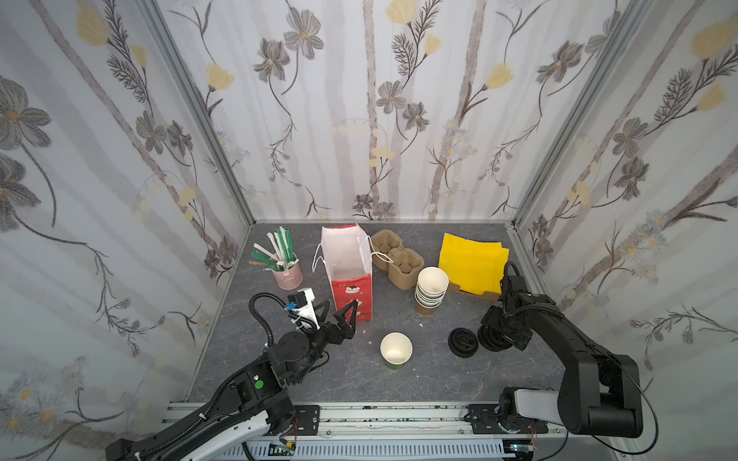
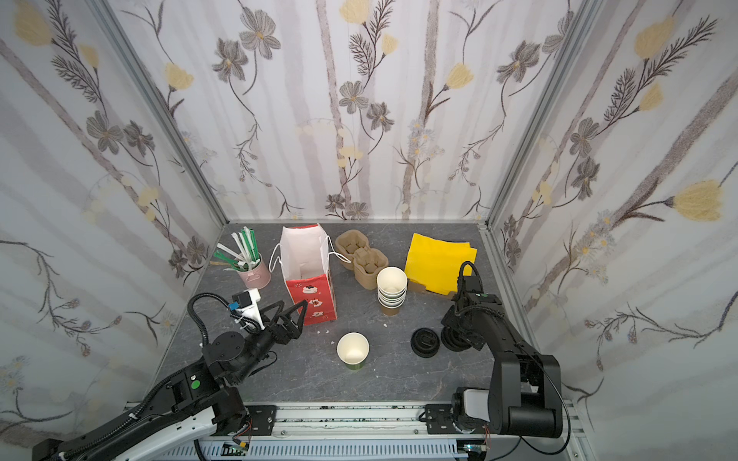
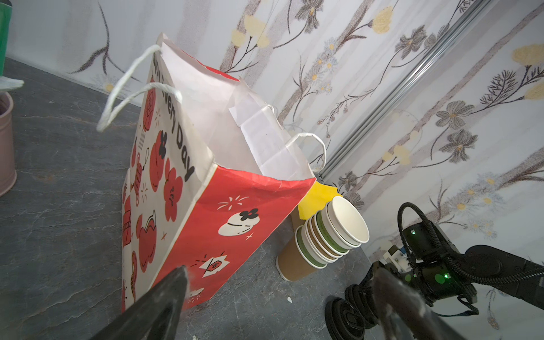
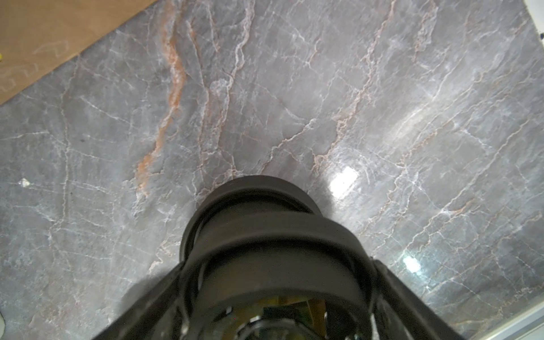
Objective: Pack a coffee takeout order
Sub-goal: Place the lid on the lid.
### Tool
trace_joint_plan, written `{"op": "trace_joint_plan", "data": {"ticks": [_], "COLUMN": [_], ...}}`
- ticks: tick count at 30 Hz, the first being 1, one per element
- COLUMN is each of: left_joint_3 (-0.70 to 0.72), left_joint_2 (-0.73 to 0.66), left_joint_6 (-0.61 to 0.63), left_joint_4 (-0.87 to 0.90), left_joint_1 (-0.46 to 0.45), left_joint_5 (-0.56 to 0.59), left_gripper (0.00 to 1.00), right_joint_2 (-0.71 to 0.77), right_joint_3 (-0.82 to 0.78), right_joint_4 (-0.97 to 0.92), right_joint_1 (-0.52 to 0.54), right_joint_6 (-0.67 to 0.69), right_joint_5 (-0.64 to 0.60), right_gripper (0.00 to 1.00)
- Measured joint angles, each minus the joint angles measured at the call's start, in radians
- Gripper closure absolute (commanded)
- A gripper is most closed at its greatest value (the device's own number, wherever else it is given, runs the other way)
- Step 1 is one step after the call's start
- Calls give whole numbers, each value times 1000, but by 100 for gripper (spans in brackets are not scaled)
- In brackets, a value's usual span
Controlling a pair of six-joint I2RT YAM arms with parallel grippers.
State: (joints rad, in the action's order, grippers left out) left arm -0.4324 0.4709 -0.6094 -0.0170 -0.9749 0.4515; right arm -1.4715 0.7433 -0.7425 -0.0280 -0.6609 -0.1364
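Observation:
A single paper cup (image 1: pixel 395 350), white inside, stands upright near the table's middle with no lid on it. Right of it lies a loose stack of black lids (image 1: pixel 463 341). My right gripper (image 1: pixel 495 338) points down on a second pile just beside them. In the right wrist view its fingers (image 4: pixel 169 294) press both sides of a black lid (image 4: pixel 273 235) that tilts above another one. Yellow napkins (image 1: pixel 473 261) lie at the back right. Green straws (image 1: pixel 284 241) stand in a pink tin. My left gripper (image 1: pixel 341 304) is open and empty at the bag's lower front corner.
The red and white paper bag (image 1: pixel 351 275) stands open at the back centre, with a cardboard cup carrier (image 1: pixel 393 257) just right of it. A stack of lidless cups (image 1: pixel 431 289) stands right of the bag. The pink tin (image 1: pixel 288 275) is at the back left. Walls close three sides.

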Motion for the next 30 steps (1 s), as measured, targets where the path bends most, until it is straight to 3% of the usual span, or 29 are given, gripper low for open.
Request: {"op": "trace_joint_plan", "data": {"ticks": [6, 20, 30], "left_joint_3": [3, 5, 5], "left_joint_2": [-8, -5, -6], "left_joint_6": [0, 0, 0], "left_joint_4": [1, 2, 2], "left_joint_1": [3, 13, 20], "left_joint_5": [-3, -9, -11], "left_gripper": [0, 0, 0], "right_joint_2": [-19, 65, 109], "right_joint_3": [3, 60, 129], "right_joint_4": [15, -49, -128], "right_joint_1": [5, 32, 206], "right_joint_6": [0, 8, -31], "right_joint_5": [-3, -64, -107], "right_gripper": [1, 0, 4]}}
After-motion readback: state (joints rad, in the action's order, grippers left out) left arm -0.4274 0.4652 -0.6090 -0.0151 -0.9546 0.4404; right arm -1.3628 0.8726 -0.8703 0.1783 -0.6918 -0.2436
